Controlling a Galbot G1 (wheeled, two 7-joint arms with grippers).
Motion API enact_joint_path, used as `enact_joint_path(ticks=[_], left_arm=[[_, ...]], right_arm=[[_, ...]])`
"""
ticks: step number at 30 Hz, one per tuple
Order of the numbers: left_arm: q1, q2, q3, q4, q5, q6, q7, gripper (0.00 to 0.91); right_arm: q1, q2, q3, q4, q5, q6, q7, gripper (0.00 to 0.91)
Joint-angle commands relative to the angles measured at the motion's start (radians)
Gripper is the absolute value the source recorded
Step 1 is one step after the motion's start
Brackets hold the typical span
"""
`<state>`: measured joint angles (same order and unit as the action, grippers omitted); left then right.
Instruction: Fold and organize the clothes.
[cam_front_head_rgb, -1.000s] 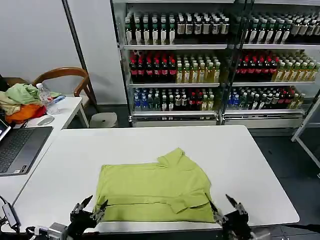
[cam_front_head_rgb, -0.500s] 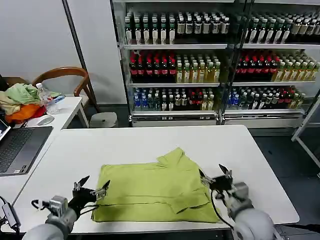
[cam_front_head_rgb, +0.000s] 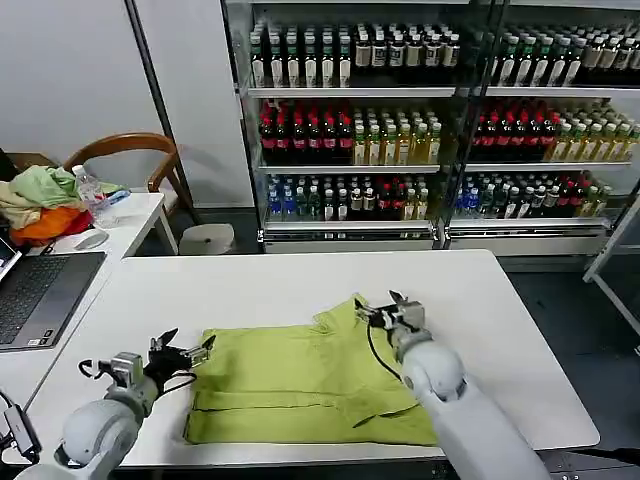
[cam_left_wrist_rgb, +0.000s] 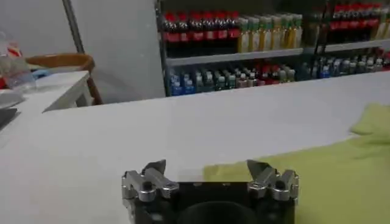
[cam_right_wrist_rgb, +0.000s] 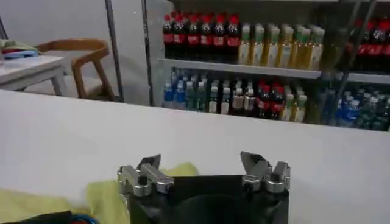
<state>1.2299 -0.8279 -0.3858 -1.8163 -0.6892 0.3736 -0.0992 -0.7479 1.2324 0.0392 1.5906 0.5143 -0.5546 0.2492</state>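
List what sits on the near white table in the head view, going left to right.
Left gripper, open at the shirt's left edge → lime T-shirt lying flat → right gripper, open over the shirt's far right corner → bare white table.

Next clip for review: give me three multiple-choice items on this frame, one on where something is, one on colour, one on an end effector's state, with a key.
1. Where is the right end effector?
A. over the far sleeve of the T-shirt
B. over the laptop
C. beside the chair

2. What colour is the T-shirt on the table?
A. orange
B. lime yellow-green
C. white

3. How do the fingers of the left end effector stand?
A. shut on the shirt
B. shut on nothing
C. open

Key: 1 A, the head view shows it at the sleeve that sticks out on the shirt's far side. 2 B, the spread garment is lime yellow-green. 3 C, the left wrist view shows its fingers apart with nothing between them, at the shirt's left edge.
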Motion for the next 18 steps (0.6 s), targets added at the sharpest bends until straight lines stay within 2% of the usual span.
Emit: enact_joint_path(ticks=[1, 6, 17, 18], left_arm=[[-0.194, -0.02, 0.123, 0.225, 0.001, -0.007, 0.027, 0.907], [-0.204, -0.026, 0.141, 0.245, 0.0, -0.004, 0.031, 0.907], [-0.215, -0.037, 0.152, 0.25, -0.014, -0.006, 0.019, 0.907], [-0.214, -0.038, 0.152, 0.247, -0.014, -0.006, 0.018, 0.907]], right_arm=[[0.17, 0.088, -0.072, -0.275, -0.031, 0.007, -0.014, 0.907], [0.156, 0.103, -0.062, -0.304, -0.016, 0.028, -0.03, 0.907], [0.134, 0.122, -0.08, -0.32, 0.011, 0.048, -0.021, 0.907], [0.133, 0.123, -0.079, -0.32, 0.015, 0.047, -0.018, 0.887]])
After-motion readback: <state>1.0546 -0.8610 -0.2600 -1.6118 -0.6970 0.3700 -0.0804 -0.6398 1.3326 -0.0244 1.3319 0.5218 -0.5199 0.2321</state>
